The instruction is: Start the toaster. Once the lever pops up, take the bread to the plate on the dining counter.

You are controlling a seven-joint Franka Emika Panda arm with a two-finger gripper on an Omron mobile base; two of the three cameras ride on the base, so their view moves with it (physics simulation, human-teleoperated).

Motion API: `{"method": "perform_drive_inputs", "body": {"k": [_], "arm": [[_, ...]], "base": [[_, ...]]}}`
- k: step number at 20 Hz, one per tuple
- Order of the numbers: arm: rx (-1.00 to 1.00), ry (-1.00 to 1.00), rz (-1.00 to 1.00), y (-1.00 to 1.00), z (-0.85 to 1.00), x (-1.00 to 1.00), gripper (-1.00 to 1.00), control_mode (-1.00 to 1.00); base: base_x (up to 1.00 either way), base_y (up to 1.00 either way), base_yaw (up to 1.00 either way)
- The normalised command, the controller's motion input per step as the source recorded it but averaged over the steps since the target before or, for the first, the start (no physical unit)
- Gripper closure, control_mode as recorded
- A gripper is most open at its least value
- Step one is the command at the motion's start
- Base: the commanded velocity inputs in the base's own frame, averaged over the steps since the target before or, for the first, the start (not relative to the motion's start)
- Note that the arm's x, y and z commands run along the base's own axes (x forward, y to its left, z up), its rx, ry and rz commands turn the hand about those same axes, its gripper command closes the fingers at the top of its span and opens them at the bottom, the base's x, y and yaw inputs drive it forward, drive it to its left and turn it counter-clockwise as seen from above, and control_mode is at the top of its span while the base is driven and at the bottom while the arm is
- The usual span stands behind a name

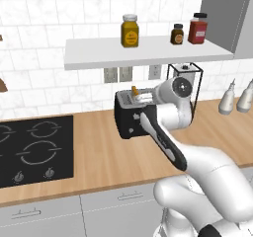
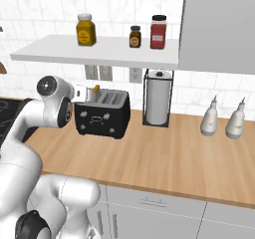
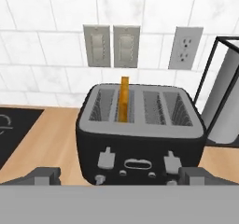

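The black toaster [image 3: 140,143] with a silvery top stands on the wood counter by the tiled wall, also seen from the base cameras [image 1: 129,117] [image 2: 103,116]. The bread [image 3: 124,99] stands edge-on in a left slot, its golden crust poking up above the top. It shows as a small orange tip [image 1: 134,91] [image 2: 96,89]. Two pale levers [image 3: 106,157] sit on the toaster's front. My gripper [image 3: 120,176] hovers just in front of and slightly above the toaster, open, fingertips [image 3: 43,175] wide apart, nothing between them. The plate and the dining counter are out of view.
A black hob [image 1: 34,149] lies left of the toaster. A paper-towel holder [image 2: 158,103] stands right of it, then two white bottles [image 2: 224,118]. A white shelf [image 1: 143,53] with jars hangs above. Wall outlets [image 3: 112,45] are behind.
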Motion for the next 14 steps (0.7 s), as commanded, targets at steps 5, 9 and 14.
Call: {"method": "perform_drive_inputs", "body": {"k": [5,9,14], "arm": [[-0.03,0.11,0.0,0.0,0.0,0.34,-1.0,-1.0],[-0.02,0.0,0.0,0.0,-0.21,0.14,-1.0,-1.0],[0.0,0.0,0.0,0.0,-0.31,0.07,-1.0,-1.0]], "base": [[0.0,0.0,0.0],[0.0,0.0,0.0],[0.0,0.0,0.0]]}}
